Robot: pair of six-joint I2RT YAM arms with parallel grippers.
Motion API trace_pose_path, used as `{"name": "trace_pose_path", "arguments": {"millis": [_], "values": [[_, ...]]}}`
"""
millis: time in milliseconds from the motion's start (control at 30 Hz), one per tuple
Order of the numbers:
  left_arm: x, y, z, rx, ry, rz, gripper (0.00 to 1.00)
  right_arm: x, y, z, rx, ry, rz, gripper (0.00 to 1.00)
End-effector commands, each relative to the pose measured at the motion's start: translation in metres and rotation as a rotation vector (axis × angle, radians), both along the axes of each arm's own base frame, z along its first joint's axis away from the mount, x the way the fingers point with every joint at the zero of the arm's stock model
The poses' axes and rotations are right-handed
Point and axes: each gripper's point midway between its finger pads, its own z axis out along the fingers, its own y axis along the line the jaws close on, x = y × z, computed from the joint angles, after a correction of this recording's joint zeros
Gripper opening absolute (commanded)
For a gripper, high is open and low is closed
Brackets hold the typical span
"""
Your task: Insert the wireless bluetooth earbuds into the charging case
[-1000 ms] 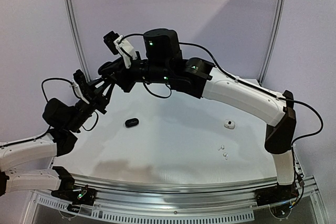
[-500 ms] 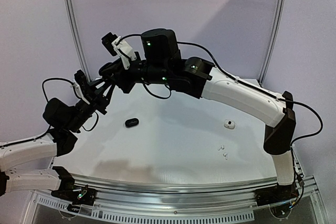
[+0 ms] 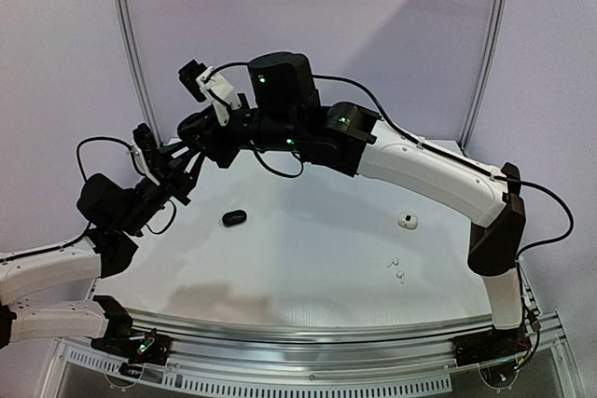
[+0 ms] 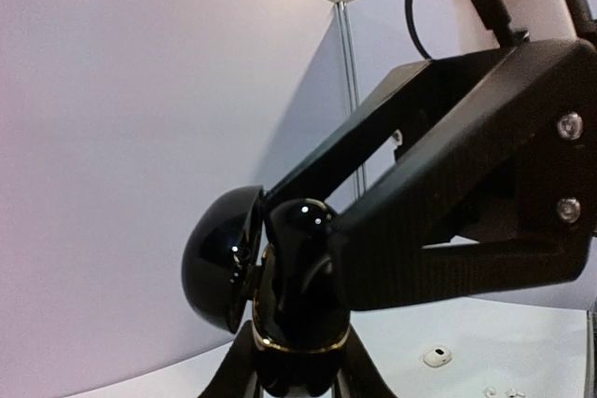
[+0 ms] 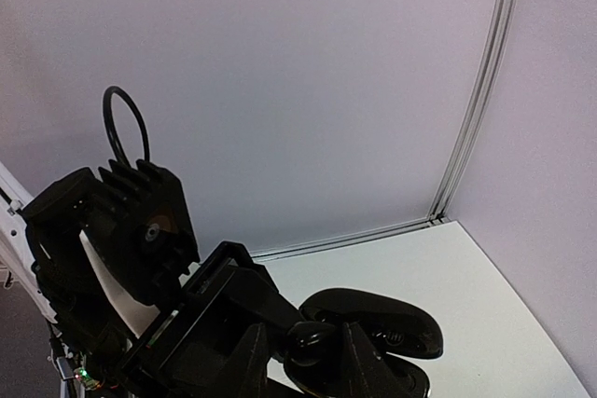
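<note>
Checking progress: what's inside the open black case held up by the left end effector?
In the case, a glossy black rounded piece, probably an earbud, sits at the opening, pinched by the right end effector. What lies beneath it is covered.

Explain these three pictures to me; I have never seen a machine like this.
These are two robot arms bolted to a white table. One picture looks down from above and behind; the other two come from a camera on each arm's wrist. On the table lie a small black case, a small white case and some tiny white earbuds. Raised at the back left, the left gripper clamps an open black charging case, while the right gripper pinches what looks like a black earbud at its mouth.
</note>
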Motion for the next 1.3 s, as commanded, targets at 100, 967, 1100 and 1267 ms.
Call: {"name": "trace_pose_path", "arguments": {"millis": [100, 967, 1100, 1267], "values": [[-0.012, -0.005, 0.009, -0.027, -0.021, -0.062, 0.0, 0.01, 0.001, -0.02, -0.056, 0.01, -0.043, 0.27], [-0.009, -0.005, 0.007, -0.034, 0.005, -0.062, 0.0, 0.008, -0.005, -0.005, -0.034, -0.01, -0.05, 0.36], [-0.009, -0.005, 0.006, -0.033, 0.015, -0.064, 0.0, 0.014, -0.009, -0.001, -0.031, -0.026, -0.086, 0.4], [-0.008, -0.006, 0.004, -0.039, 0.038, -0.076, 0.0, 0.014, -0.011, 0.004, -0.028, -0.038, -0.092, 0.42]]}}
